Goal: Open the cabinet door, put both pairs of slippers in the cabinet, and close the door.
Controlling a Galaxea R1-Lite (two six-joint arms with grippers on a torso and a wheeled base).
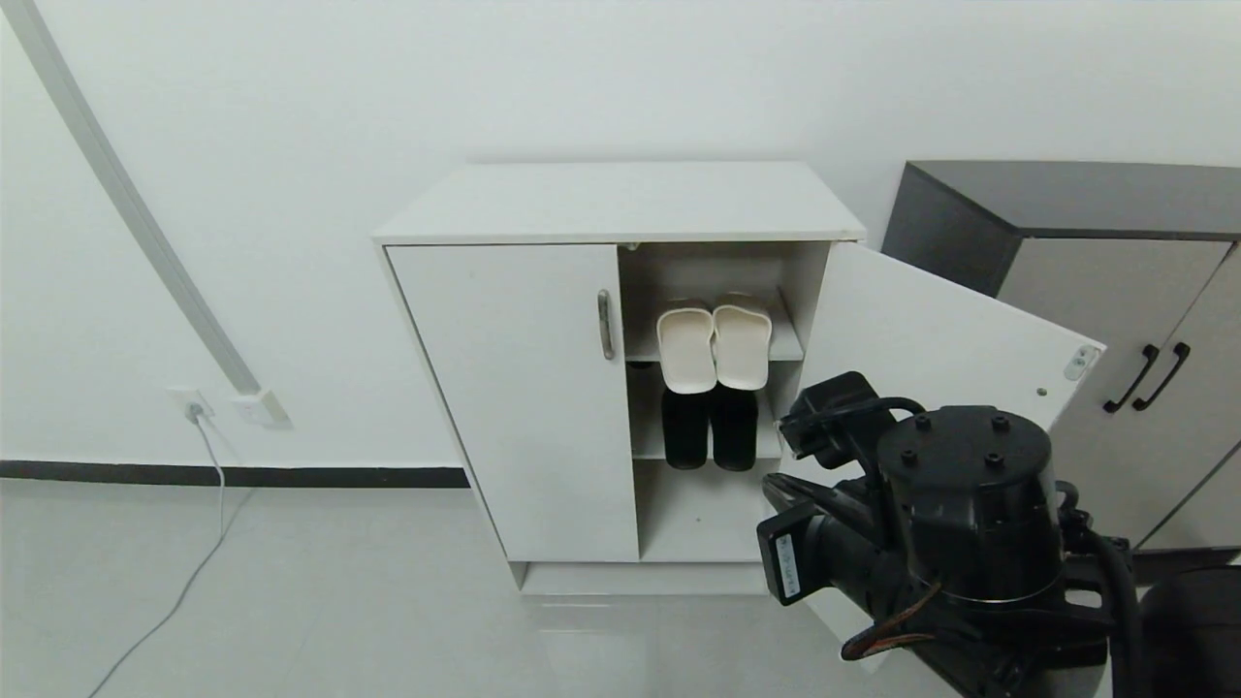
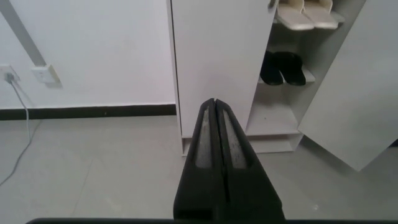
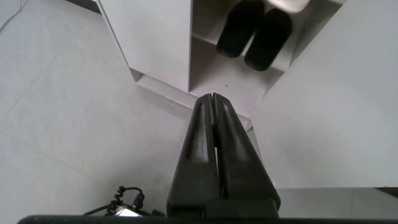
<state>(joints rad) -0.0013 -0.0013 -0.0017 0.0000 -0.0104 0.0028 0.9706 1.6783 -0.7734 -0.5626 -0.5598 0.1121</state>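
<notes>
Right gripper (image 3: 213,98) and left gripper (image 2: 214,102), jaws pressed together on nothing, faced the cabinet (image 1: 620,199), white slippers (image 1: 715,344) on its upper shelf, black slippers (image 1: 710,427) on the middle; the open door (image 1: 931,330) probably wanted a steady push near its free edge until flush.

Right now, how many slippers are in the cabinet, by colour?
White slippers: 2
Black slippers: 2
Total: 4 slippers, both pairs inside the cabinet, whose open door has not yet been closed.
</notes>
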